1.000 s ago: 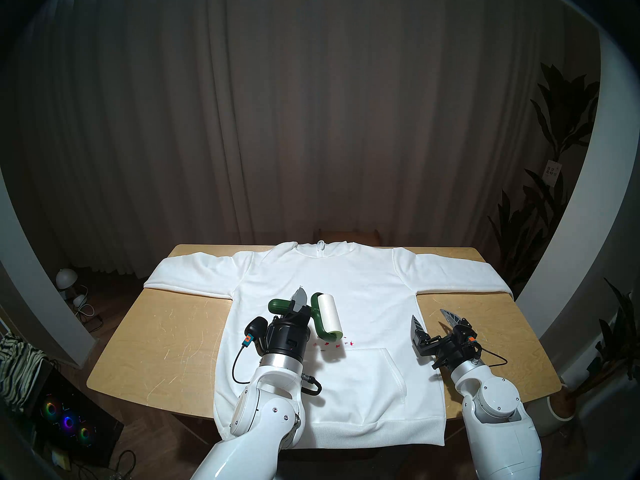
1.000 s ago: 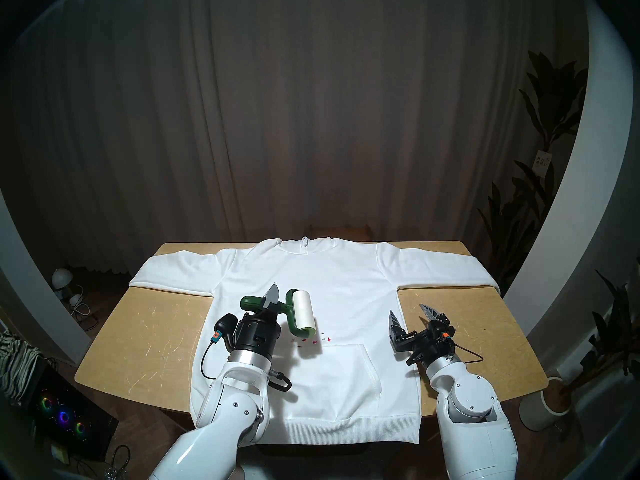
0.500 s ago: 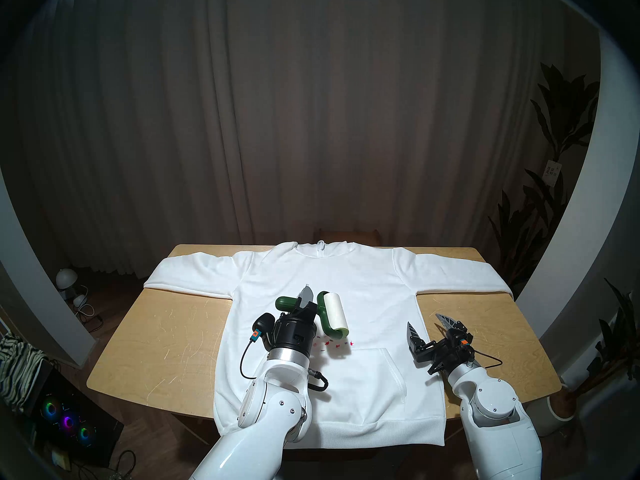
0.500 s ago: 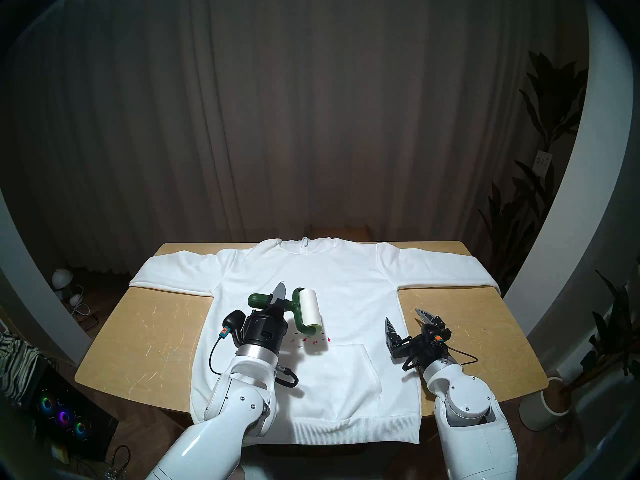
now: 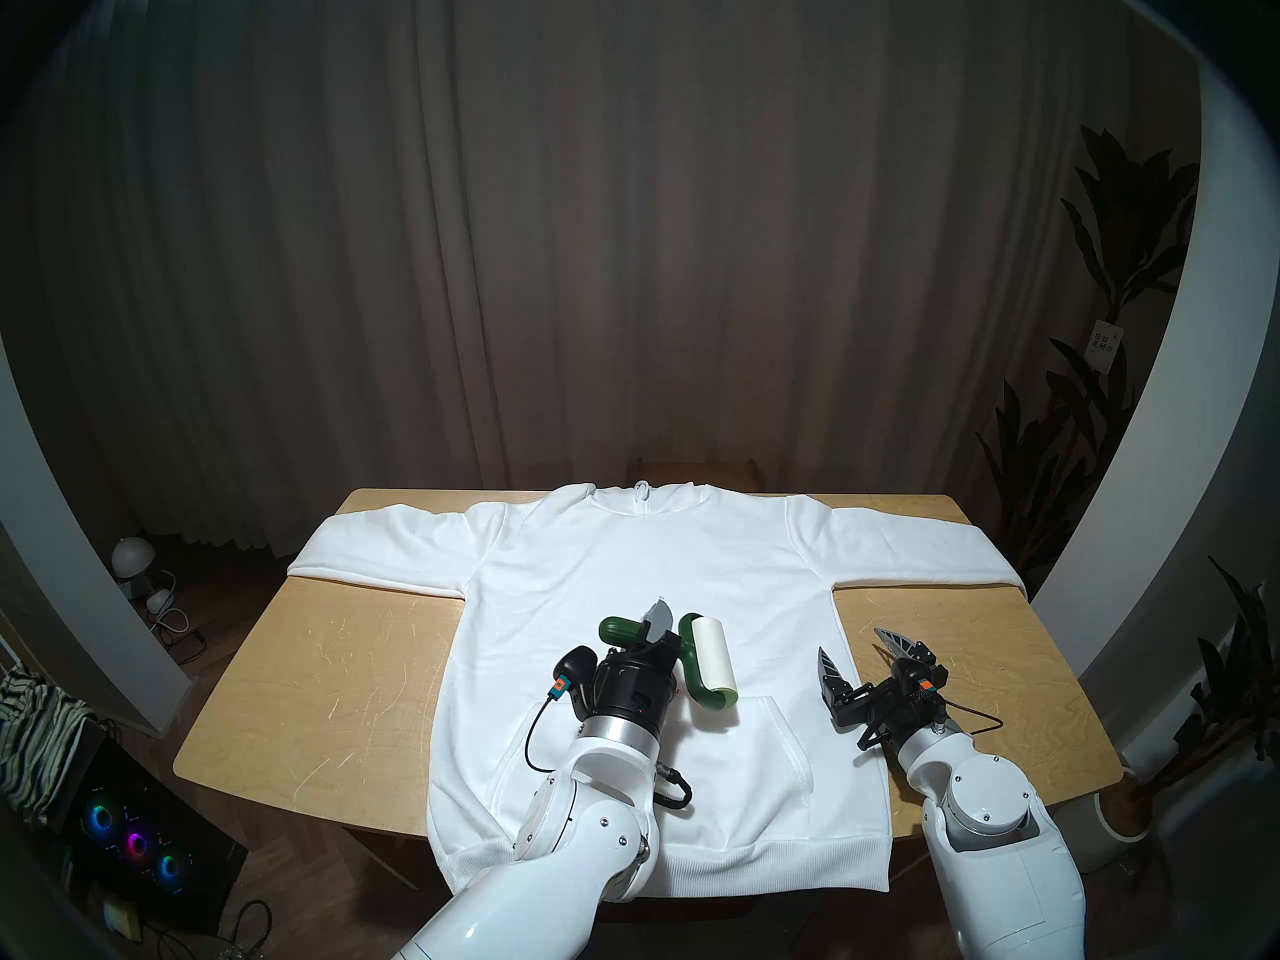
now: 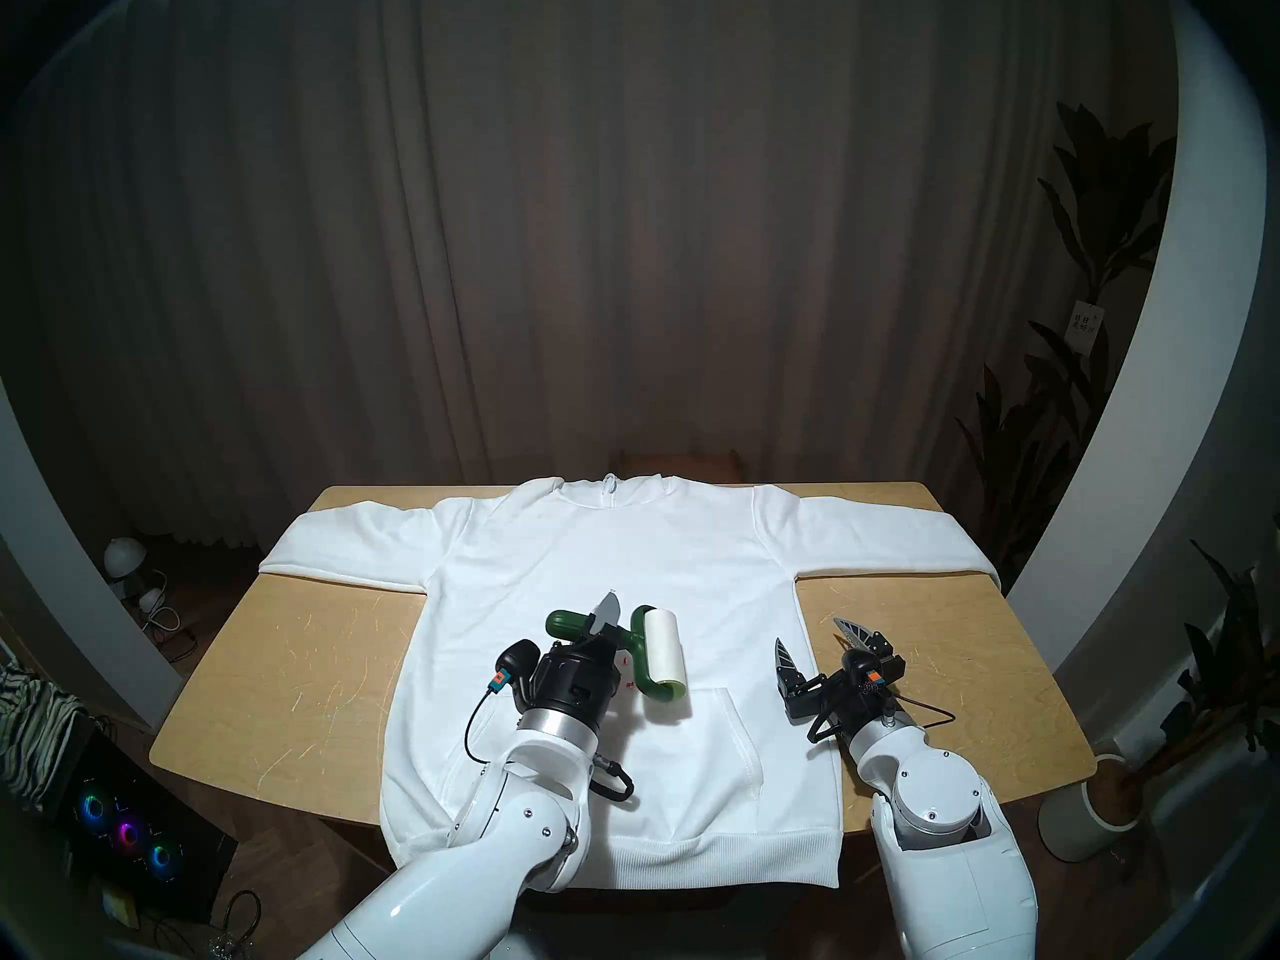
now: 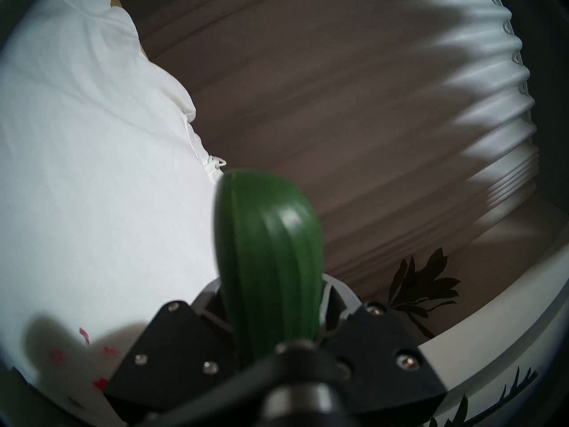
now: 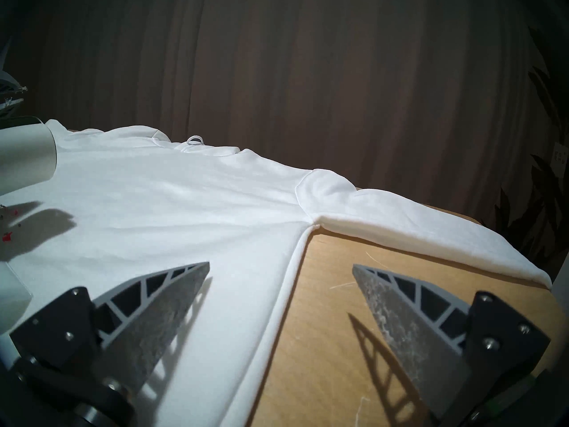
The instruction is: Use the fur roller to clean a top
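Observation:
The top is a white hooded sweatshirt (image 5: 658, 564) lying flat on the table, hood at the far edge and kangaroo pocket (image 5: 762, 764) near me. My left gripper (image 5: 658, 622) is shut on the dark green handle (image 5: 623, 629) of the fur roller. The roller's white cylinder (image 5: 713, 654) hangs low over the pocket's upper edge; I cannot tell whether it touches the fabric. Small red bits (image 6: 627, 681) lie beside it, mostly hidden by my wrist, and show in the left wrist view (image 7: 101, 383). My right gripper (image 5: 853, 650) is open and empty, straddling the sweatshirt's right side seam (image 8: 283, 294).
The wooden table (image 5: 312, 674) shows bare wood on both sides of the sweatshirt's body. The sleeves (image 5: 388, 550) stretch across the far part. A computer case with coloured fans (image 5: 135, 848) stands on the floor at the left, potted plants (image 5: 1108, 626) at the right.
My left gripper has carried the fur roller to the right and nearer to me, over the red bits, which it now mostly hides. The right arm has barely moved.

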